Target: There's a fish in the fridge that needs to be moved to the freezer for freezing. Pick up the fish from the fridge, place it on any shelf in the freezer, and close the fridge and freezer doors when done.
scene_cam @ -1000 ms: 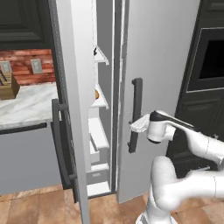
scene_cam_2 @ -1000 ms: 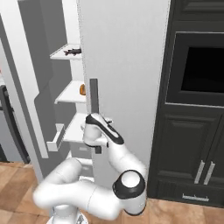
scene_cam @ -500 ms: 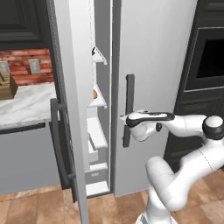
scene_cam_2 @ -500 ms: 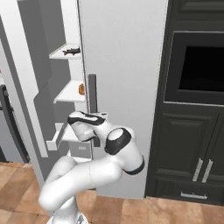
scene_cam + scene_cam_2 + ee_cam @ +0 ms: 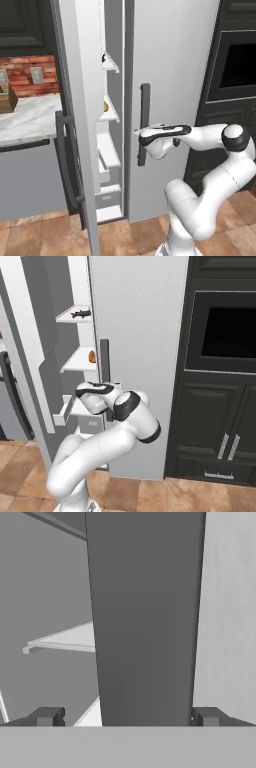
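— Where is the gripper [image 5: 127, 717] sitting?

— At the dark bar handle [image 5: 144, 124] of the plain grey door [image 5: 170, 75]. In the hand view its two fingertips [image 5: 47, 716] are standing wide apart, one on each side of the bar, not pressing on it.

— And the arm?

— It is reaching in level from the right in the left base view, with the gripper [image 5: 138, 134] meeting the handle about halfway down.

— Is the fish showing?

— Yes — the fish [image 5: 80, 313] is lying on the top white shelf [image 5: 67, 317] of the open compartment, well above the gripper [image 5: 80, 391]. A small orange thing [image 5: 92, 356] is sitting on the shelf below it.

— The other door?

— The left door [image 5: 80, 100] is standing open, edge-on to the camera, just beside a marble counter [image 5: 27, 117] with a brick wall [image 5: 25, 75] behind it.
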